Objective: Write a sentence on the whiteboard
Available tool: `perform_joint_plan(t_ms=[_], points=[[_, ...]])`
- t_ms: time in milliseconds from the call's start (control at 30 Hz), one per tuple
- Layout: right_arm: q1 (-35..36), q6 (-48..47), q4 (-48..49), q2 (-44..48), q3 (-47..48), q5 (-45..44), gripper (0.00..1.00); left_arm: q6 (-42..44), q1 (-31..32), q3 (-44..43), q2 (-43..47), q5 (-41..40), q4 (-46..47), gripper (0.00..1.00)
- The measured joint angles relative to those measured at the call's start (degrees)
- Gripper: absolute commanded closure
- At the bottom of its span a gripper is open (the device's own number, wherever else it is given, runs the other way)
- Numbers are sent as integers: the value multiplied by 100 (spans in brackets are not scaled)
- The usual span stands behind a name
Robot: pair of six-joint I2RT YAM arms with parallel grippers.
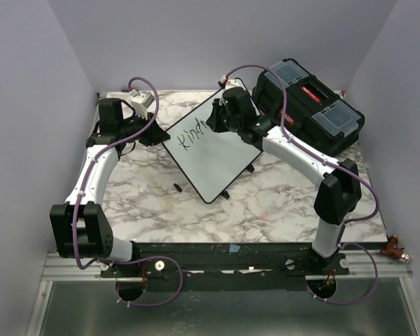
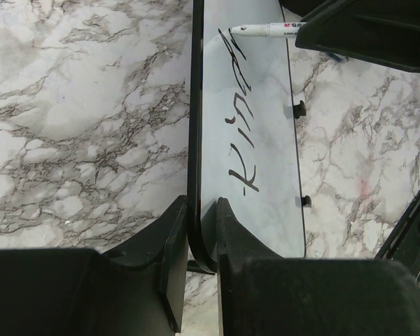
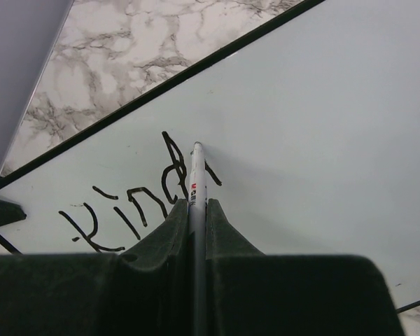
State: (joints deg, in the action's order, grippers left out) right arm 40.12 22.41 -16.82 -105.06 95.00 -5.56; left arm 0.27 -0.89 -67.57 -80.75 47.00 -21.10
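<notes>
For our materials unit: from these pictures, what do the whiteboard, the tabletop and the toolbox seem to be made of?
Whiteboard: glossy white coated panel with a thin dark frame; its surface shows a smooth sheen.
Tabletop: marble-patterned with grey veins; stone or laminate, unclear.
Toolbox: likely black moulded plastic, with translucent lid compartments.

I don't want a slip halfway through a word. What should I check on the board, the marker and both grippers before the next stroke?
1. Left gripper clamped on the whiteboard edge: ok, one finger on each side of the frame.
2. Marker seated in the right gripper: ok, straight between the fingers, tip forward.
3. Marker tip touching the board: cannot tell; it sits right beside the "d".
4. Lettering legible: ok, it reads "kind".
5. Bare board past the "d" for more letters: ok.
6. Sentence finished: not ok, only those four letters are written.
</notes>
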Motion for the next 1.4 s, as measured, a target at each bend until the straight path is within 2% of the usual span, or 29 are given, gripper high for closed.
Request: perform_joint_plan(t_ms=[633, 1033, 1400], points=[[0, 4, -302, -192, 326, -446, 99, -2, 2, -2, 0, -2, -4, 100], [-7, 9, -304, 50, -177, -442, 99, -2, 0, -2, 0, -13, -48, 100], [-7, 4, -389, 271, -234, -481, 99, 87, 28, -2, 90, -11, -44, 100]])
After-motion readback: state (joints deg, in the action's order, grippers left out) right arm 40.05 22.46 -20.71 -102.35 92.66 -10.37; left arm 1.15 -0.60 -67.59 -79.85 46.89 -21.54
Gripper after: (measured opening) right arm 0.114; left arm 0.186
